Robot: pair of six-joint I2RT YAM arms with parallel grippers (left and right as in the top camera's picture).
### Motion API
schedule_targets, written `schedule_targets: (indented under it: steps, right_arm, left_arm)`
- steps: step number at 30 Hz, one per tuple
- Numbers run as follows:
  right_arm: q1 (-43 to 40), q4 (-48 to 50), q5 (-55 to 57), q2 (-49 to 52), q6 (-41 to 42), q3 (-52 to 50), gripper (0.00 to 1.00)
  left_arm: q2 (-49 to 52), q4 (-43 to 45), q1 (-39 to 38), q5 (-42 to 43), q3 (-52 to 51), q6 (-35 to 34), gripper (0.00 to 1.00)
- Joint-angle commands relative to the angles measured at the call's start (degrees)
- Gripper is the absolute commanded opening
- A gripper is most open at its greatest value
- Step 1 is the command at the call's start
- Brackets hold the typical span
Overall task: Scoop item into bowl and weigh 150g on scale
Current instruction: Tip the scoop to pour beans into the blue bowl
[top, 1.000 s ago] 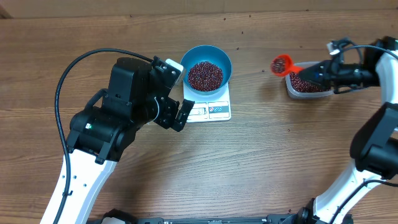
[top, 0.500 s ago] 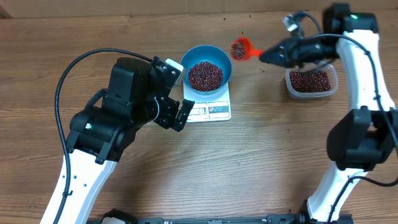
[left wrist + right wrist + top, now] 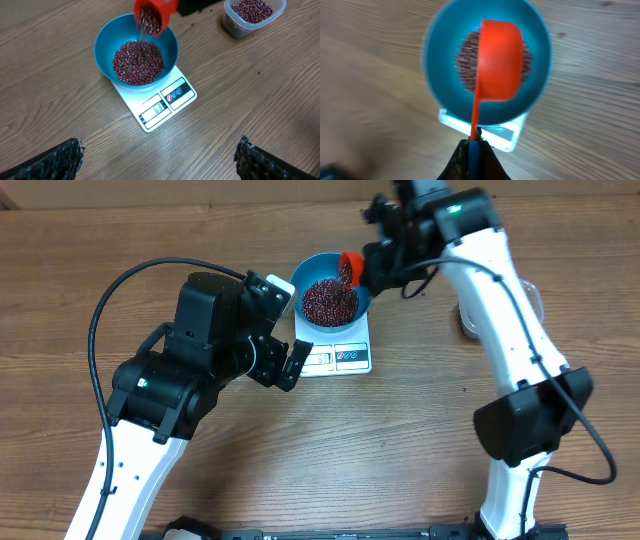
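The blue bowl [image 3: 301,286] stands on the white scale [image 3: 340,358] and holds a maroon heap of beans [image 3: 325,302]. My right gripper [image 3: 377,264] is shut on the handle of a red scoop [image 3: 349,268], which is tipped over the bowl's far-right rim. In the left wrist view beans fall from the scoop [image 3: 152,12] onto the heap [image 3: 137,62]. The right wrist view looks down the scoop [image 3: 500,60] into the bowl [image 3: 437,45]. My left gripper [image 3: 290,365] is open and empty, just left of the scale [image 3: 165,102].
A clear plastic tub [image 3: 252,15] holding more beans stands to the right of the scale, mostly hidden under my right arm in the overhead view. Bare wooden tabletop [image 3: 420,430] lies in front of the scale.
My right arm has swung left from the tub to the bowl, carrying the filled scoop, and the scoop now tips over the bowl. The left arm has not moved.
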Motion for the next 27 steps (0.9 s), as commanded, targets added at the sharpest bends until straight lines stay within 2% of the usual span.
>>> schedule_targets:
  steps: [1, 7, 27]
  right_arm:
    - [4.5, 0.2, 18.1, 0.0, 2.3, 2.1, 0.04]
    - [9.3, 0.8, 27.7, 0.0, 2.3, 2.1, 0.04]
    - [12.2, 2.5, 27.7, 0.0, 2.2, 2.1, 0.04]
  left_arm:
    - [0.2, 0.0, 0.3, -0.4, 1.0, -0.3, 0.99]
    - [0.2, 0.0, 0.3, -0.4, 1.0, -0.3, 1.00]
    - [0.2, 0.0, 0.3, -0.4, 1.0, -0.3, 0.99]
